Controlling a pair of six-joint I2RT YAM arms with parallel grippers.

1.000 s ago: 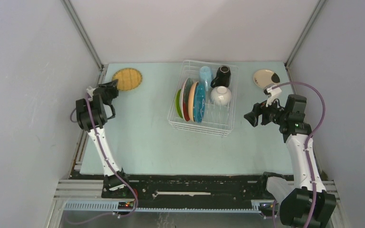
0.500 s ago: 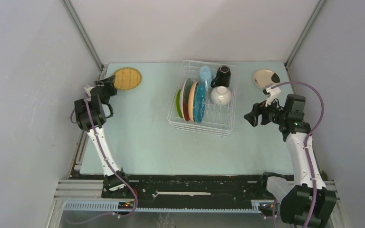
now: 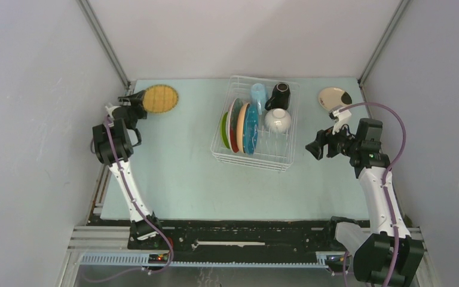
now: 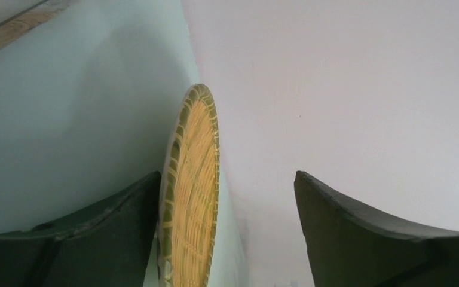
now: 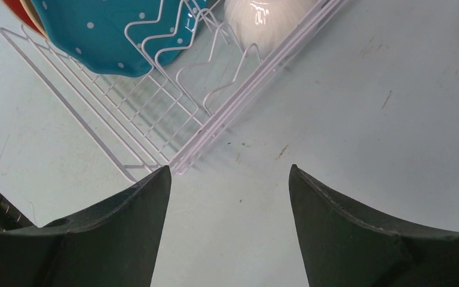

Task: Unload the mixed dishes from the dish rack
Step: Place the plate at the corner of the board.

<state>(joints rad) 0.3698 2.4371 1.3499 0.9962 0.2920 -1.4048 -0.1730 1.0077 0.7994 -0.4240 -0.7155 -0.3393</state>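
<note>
The white wire dish rack (image 3: 268, 148) stands at the table's middle back. It holds upright lime green (image 3: 224, 131), red (image 3: 232, 133), orange (image 3: 241, 125) and blue dotted (image 3: 251, 128) plates, a white bowl (image 3: 278, 120), a black mug (image 3: 280, 95) and a light-blue cup (image 3: 258, 94). The yellow woven plate (image 3: 160, 98) lies flat at the back left. My left gripper (image 3: 131, 103) is open at its left rim; in the left wrist view the plate (image 4: 194, 191) lies between the jaws, against one finger (image 4: 119, 227). My right gripper (image 3: 312, 147) is open and empty, right of the rack's front corner (image 5: 176, 161).
A cream plate (image 3: 334, 97) lies at the back right, behind my right arm. Grey walls enclose the table on three sides, with metal posts in the back corners. The right wrist view shows the blue dotted plate (image 5: 107, 36) and the white bowl (image 5: 263, 18) in the rack.
My left gripper has risen slightly and opened wider at the yellow woven plate's rim. My right gripper has barely moved. The dishes have not moved.
</note>
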